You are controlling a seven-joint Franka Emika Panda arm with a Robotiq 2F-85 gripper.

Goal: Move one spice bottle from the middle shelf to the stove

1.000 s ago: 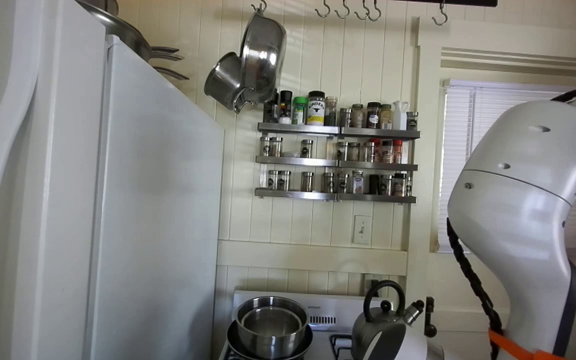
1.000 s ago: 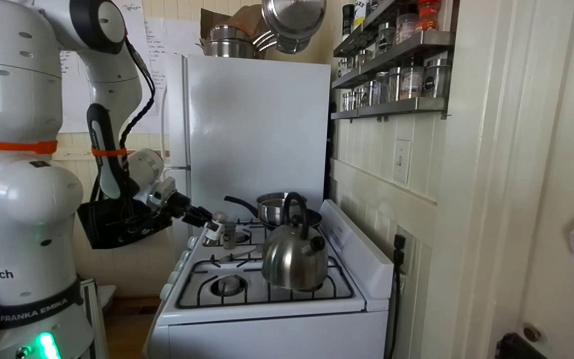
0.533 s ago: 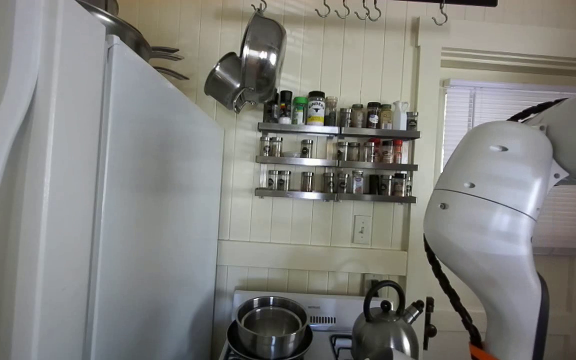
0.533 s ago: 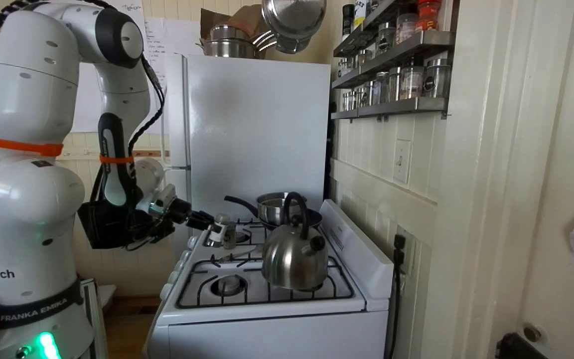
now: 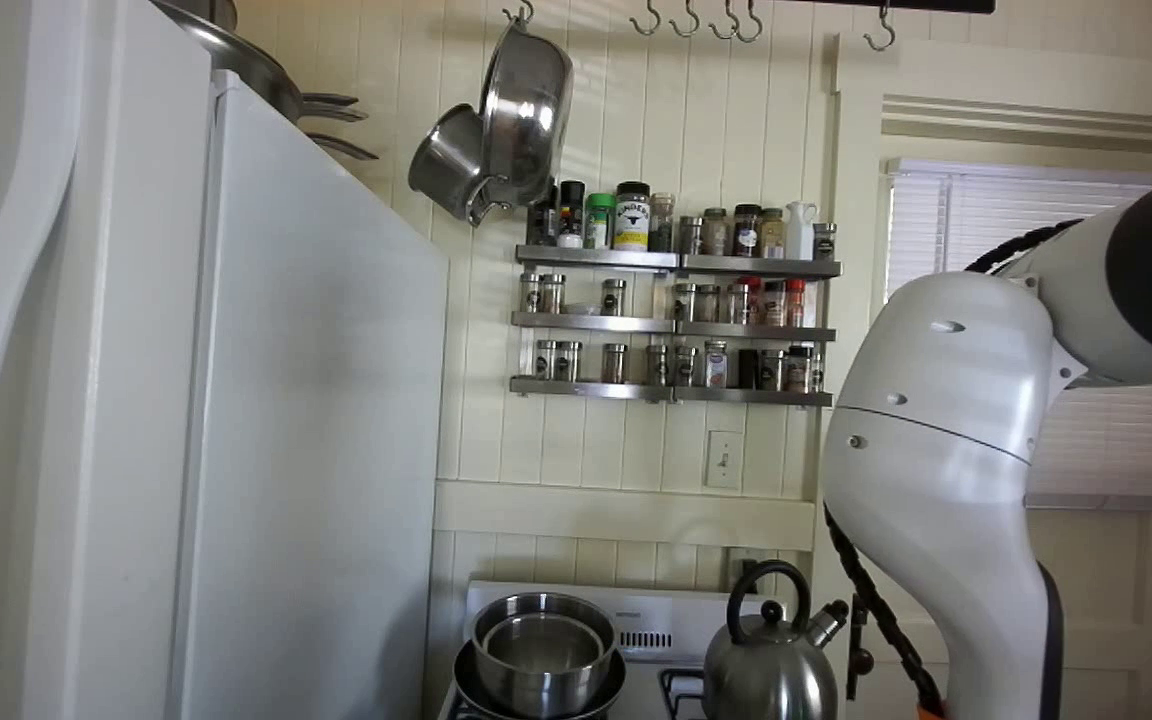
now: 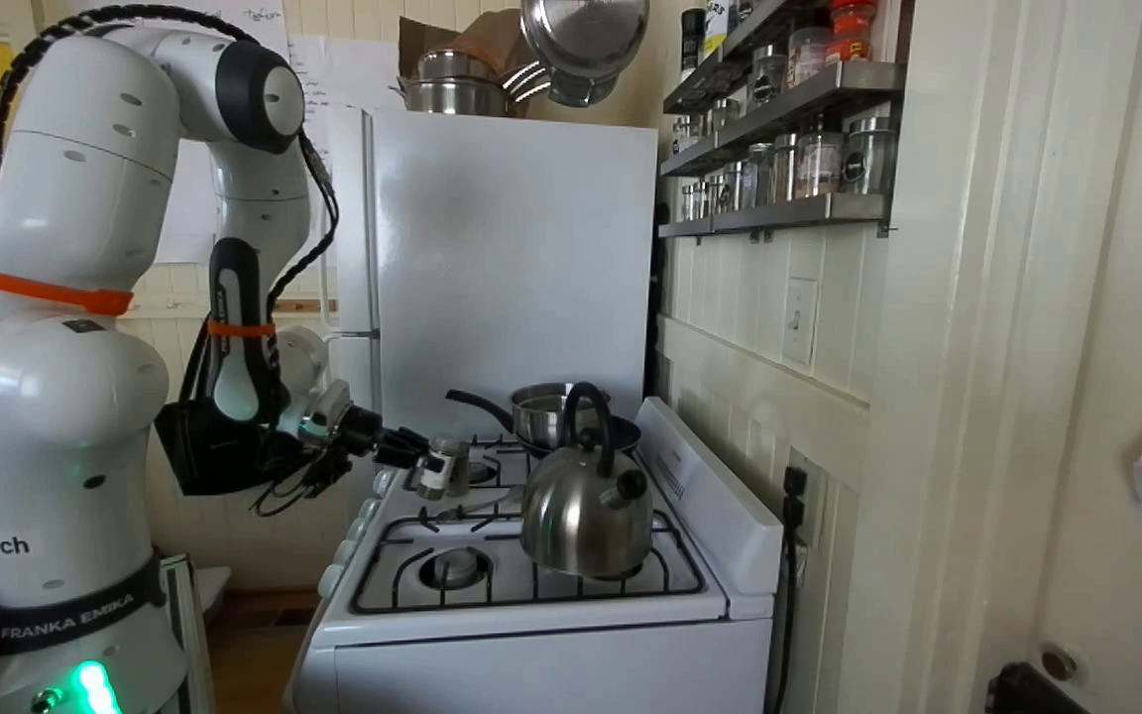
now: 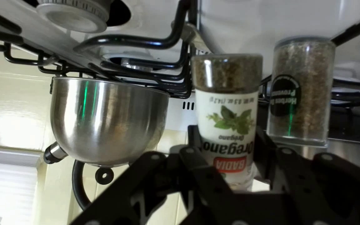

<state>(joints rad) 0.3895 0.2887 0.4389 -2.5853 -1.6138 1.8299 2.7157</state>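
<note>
My gripper (image 7: 227,139) is shut on a clear spice bottle with a white oregano label (image 7: 230,122). The wrist picture is upside down. In an exterior view the gripper (image 6: 430,460) holds the oregano bottle (image 6: 437,470), slightly tilted, over the left front of the white stove (image 6: 531,620). I cannot tell whether its base touches the stove. The middle shelf (image 5: 756,331) carries several jars, with a gap on its left half; it also shows in an exterior view (image 6: 779,116). The gripper is out of sight in an exterior view where the stove's back panel (image 5: 656,610) shows.
A Herbes de Provence jar (image 7: 302,93) stands on the stove just beside the held bottle; it also shows in an exterior view (image 6: 459,471). A kettle (image 6: 586,516), a pan with bowls (image 5: 541,690) and black grates (image 6: 402,575) occupy the stove. The fridge (image 6: 521,258) stands behind.
The arm has leaned toward the stove. The gripper and oregano bottle have moved slightly lower and farther over the stove, closer to the Herbes de Provence jar. The bottle stays held.
</note>
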